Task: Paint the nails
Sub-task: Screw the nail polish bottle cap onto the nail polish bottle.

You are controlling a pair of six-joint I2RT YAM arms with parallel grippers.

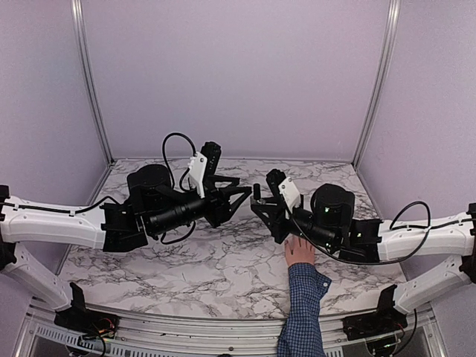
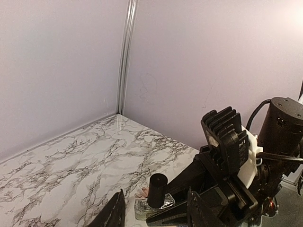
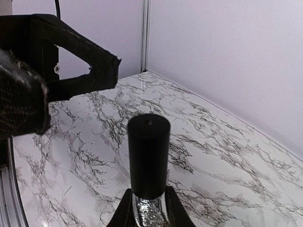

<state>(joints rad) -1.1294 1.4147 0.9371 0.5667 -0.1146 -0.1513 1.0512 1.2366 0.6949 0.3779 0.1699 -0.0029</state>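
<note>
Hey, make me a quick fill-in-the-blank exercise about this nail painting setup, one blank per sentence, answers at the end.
1. The small glass bottle of silvery glitter polish has a tall cylindrical cap that is ___.
2. The right gripper clamps that ___ in its jaws.
3. The left gripper has its jaws ___, with nothing between them.
4. The pale human hand in a blue checked sleeve rests on the ___-patterned tabletop.
Missing words: black, bottle, open, marble.
</note>
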